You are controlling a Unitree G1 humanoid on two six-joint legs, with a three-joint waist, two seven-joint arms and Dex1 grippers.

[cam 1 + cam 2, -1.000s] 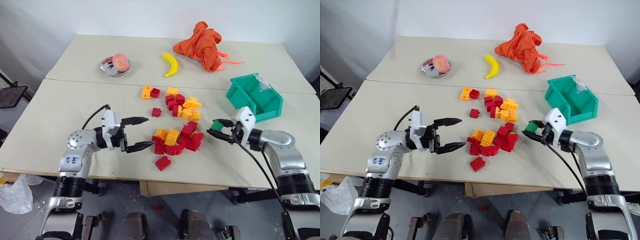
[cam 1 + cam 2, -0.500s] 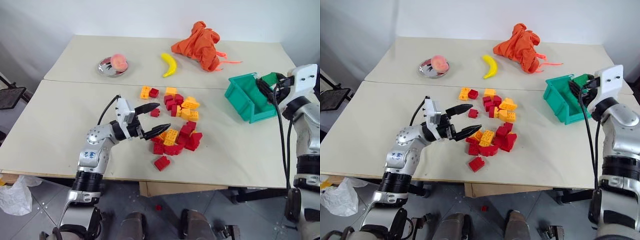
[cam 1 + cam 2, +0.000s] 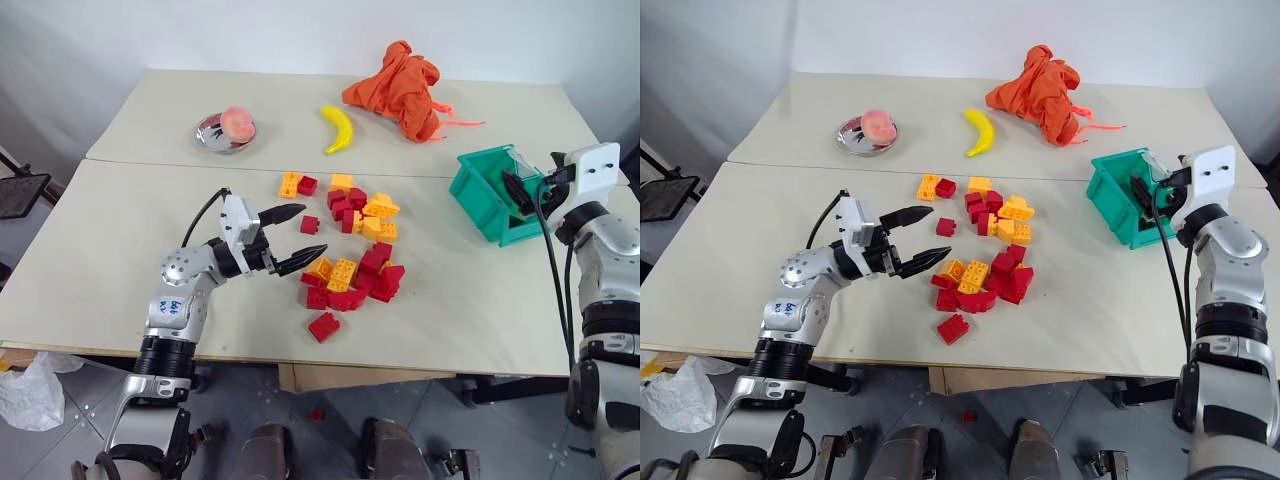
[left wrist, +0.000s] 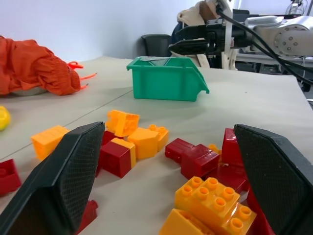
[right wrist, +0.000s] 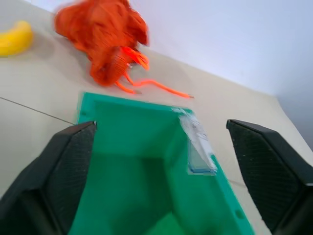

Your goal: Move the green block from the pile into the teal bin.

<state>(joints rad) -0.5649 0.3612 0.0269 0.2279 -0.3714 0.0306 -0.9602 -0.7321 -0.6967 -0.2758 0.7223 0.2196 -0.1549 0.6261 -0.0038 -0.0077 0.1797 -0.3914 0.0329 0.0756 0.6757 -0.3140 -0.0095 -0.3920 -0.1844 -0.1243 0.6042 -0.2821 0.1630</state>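
Right wrist view looks at a slant into the teal bin (image 5: 146, 186), the right gripper's (image 5: 161, 196) two black fingers (image 5: 58, 171) spread wide to either side of its cavity and holding nothing. A patch of brighter green at the bin's floor may be the green block, though it cannot be made out with certainty; the block shows nowhere among the bricks on the surface (image 3: 130, 230). From the head views, the right gripper (image 3: 1143, 193) hangs over the bin's open top at the right edge of the surface, with its clear label holder (image 5: 195, 147) on the far wall.

Across the surface, the left gripper (image 3: 297, 238) hovers just beside the pile (image 3: 352, 250) of red and yellow-orange bricks, its fingers parted and empty, pointing toward the bricks. Left wrist view shows yellow-orange and red bricks between and beyond those fingers, the teal bin well behind them.

Farther back lie a yellow banana (image 3: 339, 128), a crumpled orange cloth (image 3: 400, 88) and a small metal dish (image 3: 220, 135) with a peach (image 3: 237, 121) in it.
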